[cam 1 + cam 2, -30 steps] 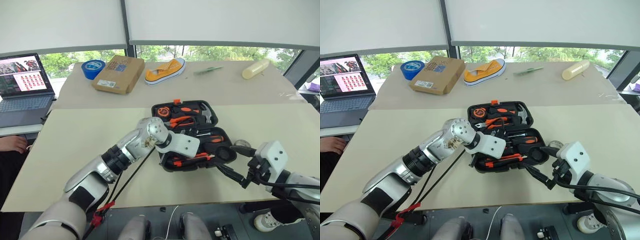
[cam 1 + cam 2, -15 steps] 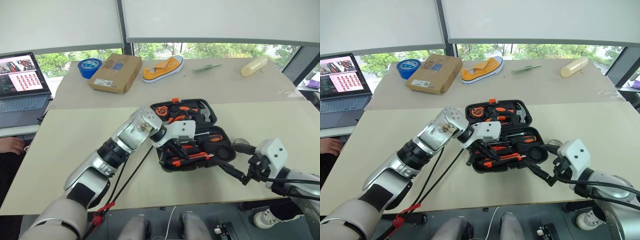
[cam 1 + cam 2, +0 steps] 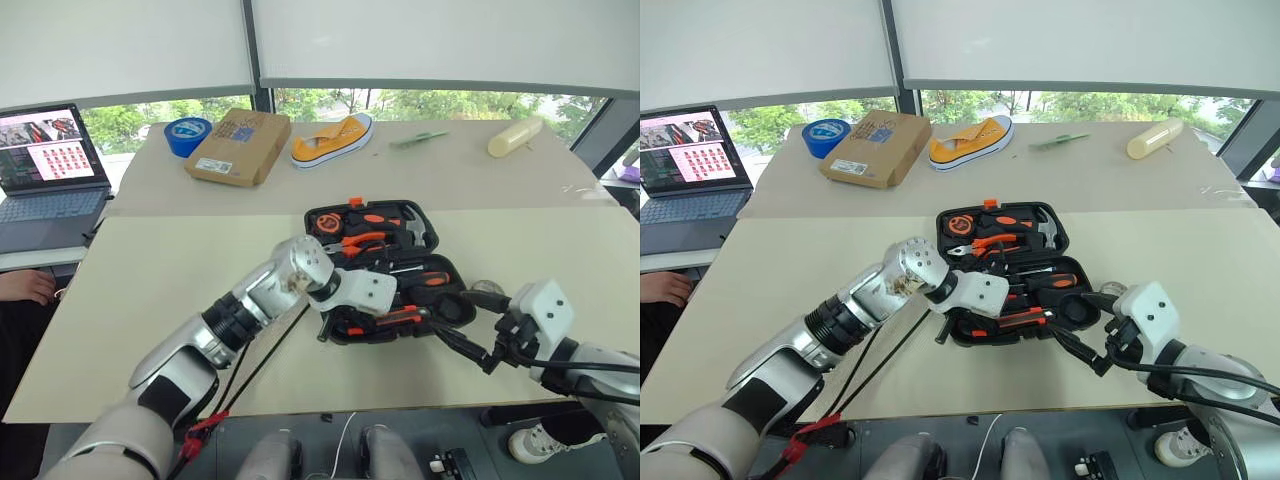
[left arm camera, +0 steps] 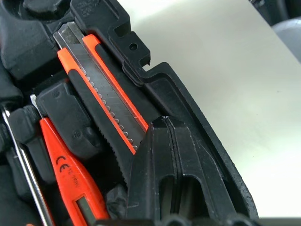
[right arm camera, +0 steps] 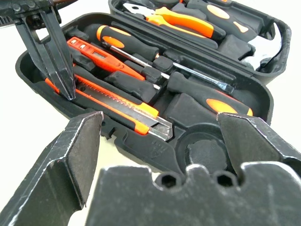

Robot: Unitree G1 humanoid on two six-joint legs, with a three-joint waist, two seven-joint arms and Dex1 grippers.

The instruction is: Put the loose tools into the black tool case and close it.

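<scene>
Left eye view: your beige table [image 3: 150, 290] holds the open black moulded plastic tool case [image 3: 428, 238] mid-table. Left gripper [image 4: 171, 141], pressed together, rests at the case's near rim beside the black-and-orange utility knife [image 4: 101, 89]. Right gripper [image 5: 160, 136], spread, faces the case.

Black tool case [image 3: 1040, 215] open; utility knife [image 5: 113, 104] slotted inside

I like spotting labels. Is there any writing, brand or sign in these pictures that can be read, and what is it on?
"CE": on the orange tester pen lying in the tool case.
Cardboard box labels: too small to read.
Laptop screen: too small to read.
Tape roll: print too blurred to read.
</scene>
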